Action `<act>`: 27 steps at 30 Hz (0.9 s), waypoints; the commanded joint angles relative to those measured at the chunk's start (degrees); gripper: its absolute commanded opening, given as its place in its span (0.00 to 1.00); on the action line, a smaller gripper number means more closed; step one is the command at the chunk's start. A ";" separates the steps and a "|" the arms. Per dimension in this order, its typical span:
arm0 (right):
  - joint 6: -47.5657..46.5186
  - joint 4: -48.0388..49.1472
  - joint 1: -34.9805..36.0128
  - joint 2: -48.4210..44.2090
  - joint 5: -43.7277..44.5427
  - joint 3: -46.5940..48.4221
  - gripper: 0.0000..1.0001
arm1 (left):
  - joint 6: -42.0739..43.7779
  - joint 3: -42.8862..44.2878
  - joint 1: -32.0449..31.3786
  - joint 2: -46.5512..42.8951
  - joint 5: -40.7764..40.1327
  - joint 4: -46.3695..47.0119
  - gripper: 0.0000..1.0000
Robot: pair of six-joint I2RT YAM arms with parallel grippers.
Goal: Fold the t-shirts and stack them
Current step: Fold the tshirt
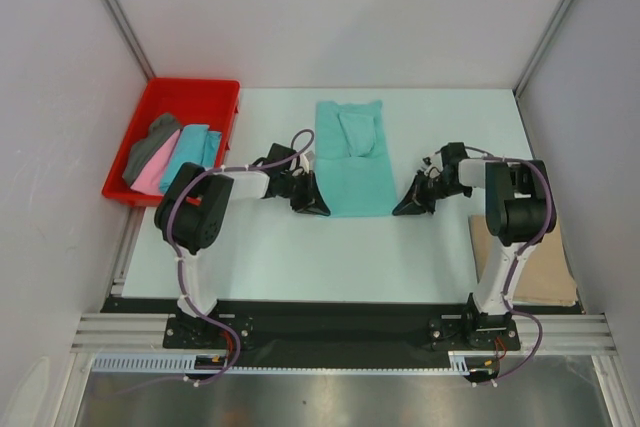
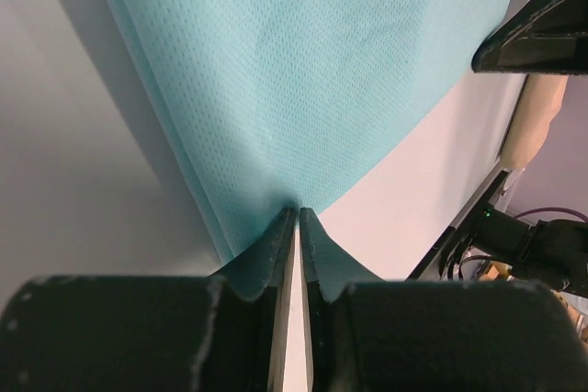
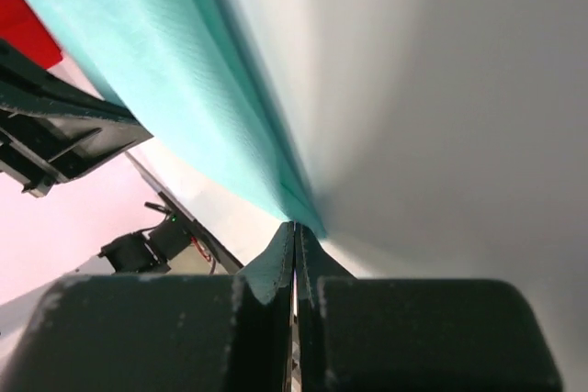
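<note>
Your mint green t-shirt (image 1: pixel 352 162) lies flat in the middle of the white table (image 1: pixel 270 257), a long narrow panel running away from the arm bases, with a smaller flap of its own cloth folded over on top near the far end. Your left gripper (image 1: pixel 312 205) is down at the shirt's near left corner, and the left wrist view settles it: the fingertips (image 2: pixel 283 231) stand pinched together with only a thin slit between them, and the mint cloth lies smooth and flat beneath them, not gathered into that slit. So that hand is at the corner but isn't holding it. Over on the other side, your right gripper (image 1: pixel 403 209) sits at the near right corner, low on the table and pointing in at the shirt. From its own wrist camera the fingers (image 3: pixel 276 259) are pressed tight together, and the shirt's edge tapers straight down beneath their tips, so this one looks shut on nothing as well. The two grippers face each other across the shirt's near edge, with the cloth between them lying on the table. At the far left corner you have the red tray (image 1: pixel 190 87), holding three bundled shirts side by side: the dark grey t-shirt (image 1: pixel 150 147) outermost, the pink t-shirt (image 1: pixel 150 175) against it, and the turquoise t-shirt (image 1: pixel 188 152) nearest the table's middle. The tan t-shirt (image 1: pixel 525 267) lies flat at the near right edge, beside the right arm's base and partly under that arm.
</note>
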 commanded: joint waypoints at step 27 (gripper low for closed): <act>23.00 37.01 4.34 11.57 -3.11 13.70 0.00 | -3.98 17.35 4.73 10.49 2.95 10.57 0.22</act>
